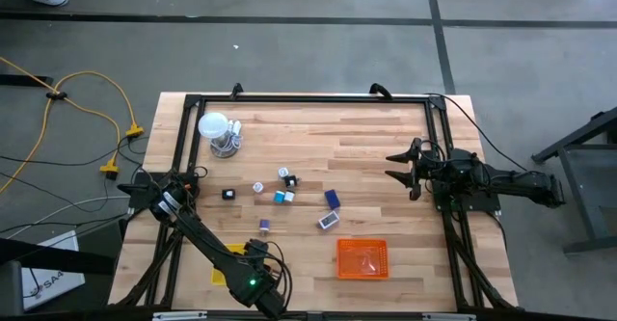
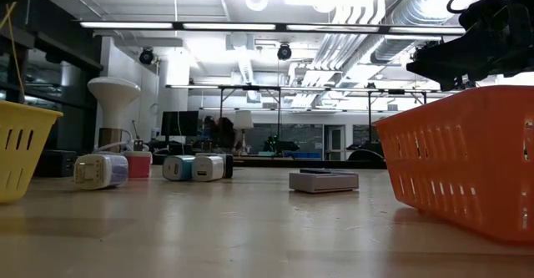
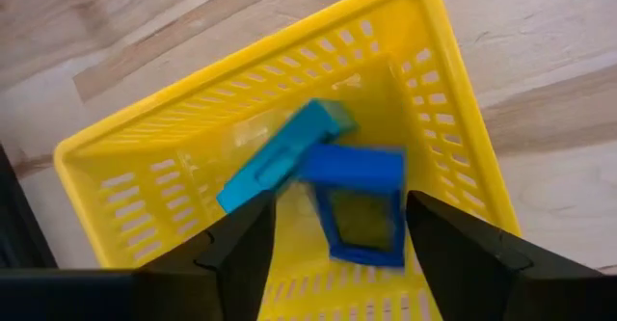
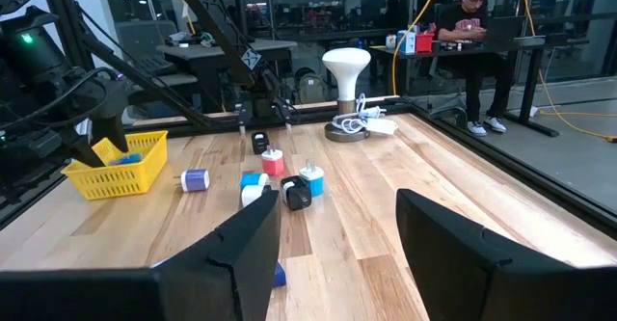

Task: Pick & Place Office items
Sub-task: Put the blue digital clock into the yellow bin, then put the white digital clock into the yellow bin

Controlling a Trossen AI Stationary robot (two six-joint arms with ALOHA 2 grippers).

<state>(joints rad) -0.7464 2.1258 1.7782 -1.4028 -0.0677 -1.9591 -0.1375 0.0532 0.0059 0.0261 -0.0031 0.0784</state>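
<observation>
Two arms framed the bench (image 1: 386, 167). At lower left of the high view, the left gripper (image 3: 337, 234) hung open above the yellow tray (image 3: 125, 176), where a teal item (image 3: 280, 157) and a blue item (image 3: 362, 205), possibly still falling, lay inside. Mid-frame, the other office items (image 1: 280, 191) sat scattered. At right, the right gripper (image 1: 405, 167) waited open.

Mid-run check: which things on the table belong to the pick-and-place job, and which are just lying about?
Job:
- loose office items mid-table
- teal item and blue item, in the yellow tray
- orange tray
- left gripper, open above the yellow tray

Lying about:
- white globe on its stand
- yellow cables on the floor
</observation>
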